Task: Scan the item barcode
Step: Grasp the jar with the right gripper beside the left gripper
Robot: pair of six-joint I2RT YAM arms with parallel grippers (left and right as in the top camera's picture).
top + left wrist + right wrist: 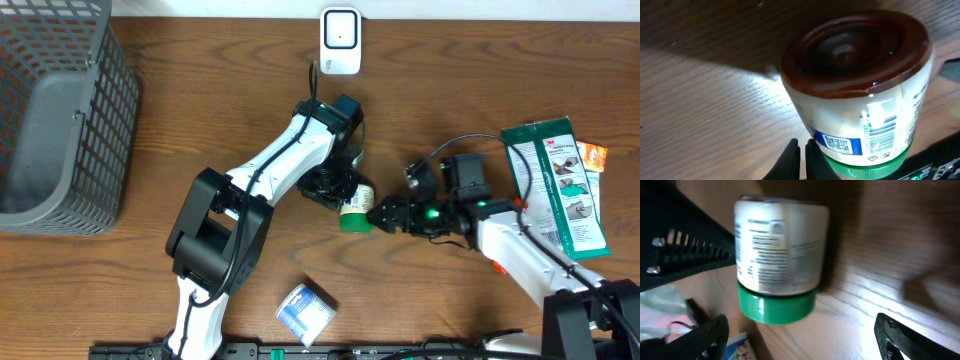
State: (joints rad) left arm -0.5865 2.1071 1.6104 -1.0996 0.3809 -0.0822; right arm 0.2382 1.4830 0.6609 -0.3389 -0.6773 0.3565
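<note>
Scan not yet made, judging by the layout. The small jar with white paper label, green screw lid and dark brown base (354, 208) sits mid-table on the brown wood-grain table (450, 80). It appears to lie on its side, though the overhead view does not settle this. It is between the two arms and well apart from the white box-shaped barcode scanner (340, 42) at the far edge. The left gripper (802, 159) has its jaws closed together on nothing, tips just beside the green lid; contact cannot be judged. The right gripper (382, 216) has its jaws spread wide, with the jar in front of them and not held. The printed barcode (883, 131) shows on the label in the left wrist view, next to a small blue square code. Left to do, as an estimate: take hold of the jar, lift it, carry it towards the scanner and turn the barcode to the scanner's face. Also present are a grey mesh basket (60, 120), a green flat retail packet (555, 190) and a small blue-and-white box (305, 310), none involved.
</note>
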